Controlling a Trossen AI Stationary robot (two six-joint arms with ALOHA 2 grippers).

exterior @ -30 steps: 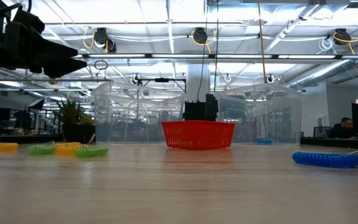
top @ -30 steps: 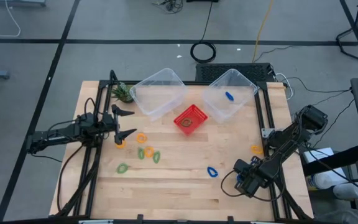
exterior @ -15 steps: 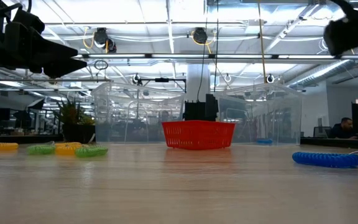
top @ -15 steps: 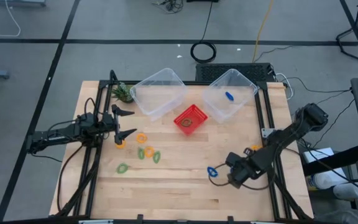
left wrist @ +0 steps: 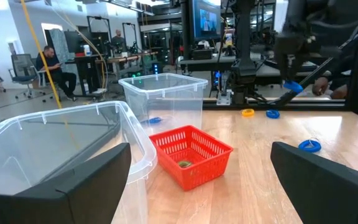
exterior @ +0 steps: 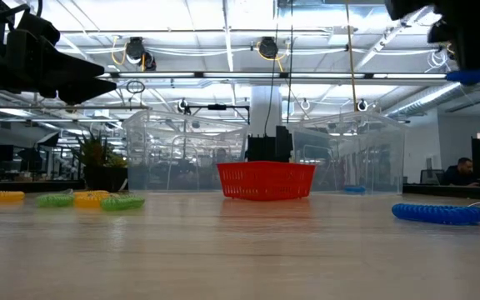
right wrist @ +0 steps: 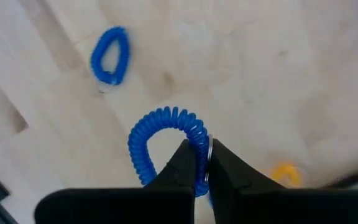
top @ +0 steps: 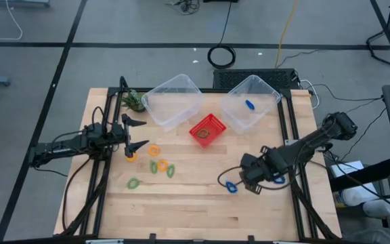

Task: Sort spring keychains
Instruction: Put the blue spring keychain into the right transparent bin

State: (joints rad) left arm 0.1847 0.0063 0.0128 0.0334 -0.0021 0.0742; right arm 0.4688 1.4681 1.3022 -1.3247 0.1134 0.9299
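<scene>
Blue spring keychain (right wrist: pixel 166 140) | pinched between closed right fingers (right wrist: pixel 188 163) | above table

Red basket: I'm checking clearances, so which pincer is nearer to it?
Right, narrowly. The open left pincer hovers well to the left of the red basket; the right pincer, shut on a blue keychain, sits slightly nearer.

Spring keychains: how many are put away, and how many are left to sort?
One blue keychain lies in the right clear bin, and a green one sits in the red basket. The right gripper is shut on a second blue keychain, held above the table. Left to sort: the orange and green keychains by the open left gripper, plus two loose blue keychains and an orange one on the right.
</scene>
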